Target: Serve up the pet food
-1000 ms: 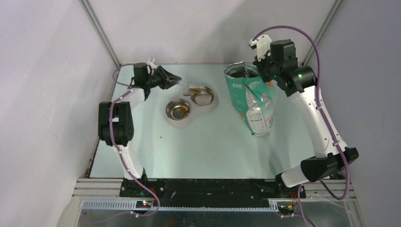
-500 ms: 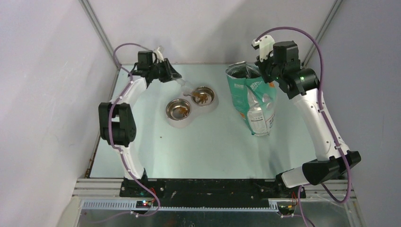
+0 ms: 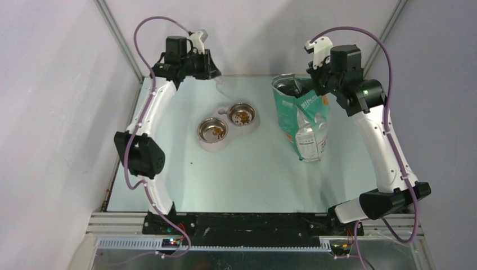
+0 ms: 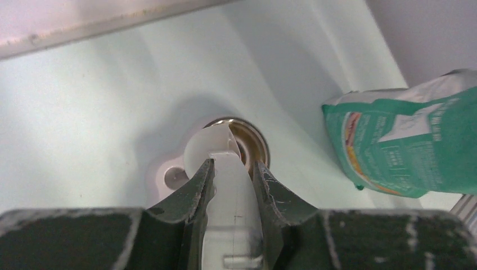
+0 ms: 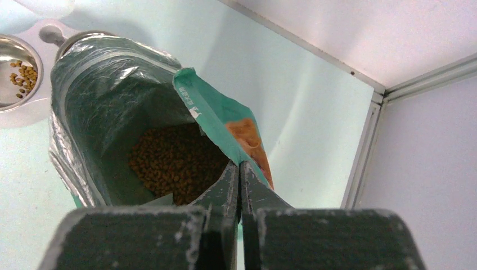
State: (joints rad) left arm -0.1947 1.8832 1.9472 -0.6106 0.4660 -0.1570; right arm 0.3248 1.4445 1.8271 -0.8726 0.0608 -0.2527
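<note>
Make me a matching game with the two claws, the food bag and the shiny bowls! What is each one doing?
Things:
1. left claw
2. right claw
3. bag
4. steel bowls

States:
A. a little pet food inside
B. pinching the bag's rim
C. gripping the clear scoop
D. standing open, lots of pet food inside

Pairs: 1-C, 2-B, 3-D, 4-A
</note>
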